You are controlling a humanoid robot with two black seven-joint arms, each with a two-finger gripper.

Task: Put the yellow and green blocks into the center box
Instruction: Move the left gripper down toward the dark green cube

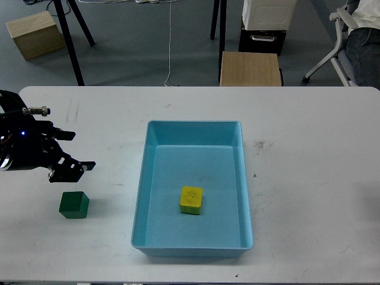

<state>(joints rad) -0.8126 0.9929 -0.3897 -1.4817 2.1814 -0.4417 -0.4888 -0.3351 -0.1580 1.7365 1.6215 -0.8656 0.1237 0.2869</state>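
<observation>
The light-blue tray (196, 135) lies in the middle of the white table. The yellow block (191, 200) sits inside it, near the front middle of its floor. The dark green block (73, 205) stands on the table to the left of the tray, outside it. My left gripper (83, 151) is at the left edge, just above and behind the green block and apart from it. Its two fingers are spread open with nothing between them. My right gripper is out of view.
The table's far edge runs across the top. Beyond it on the floor stand a tan wooden box (35, 34), a wooden stool top (250, 68), stand legs and an office chair (341, 41).
</observation>
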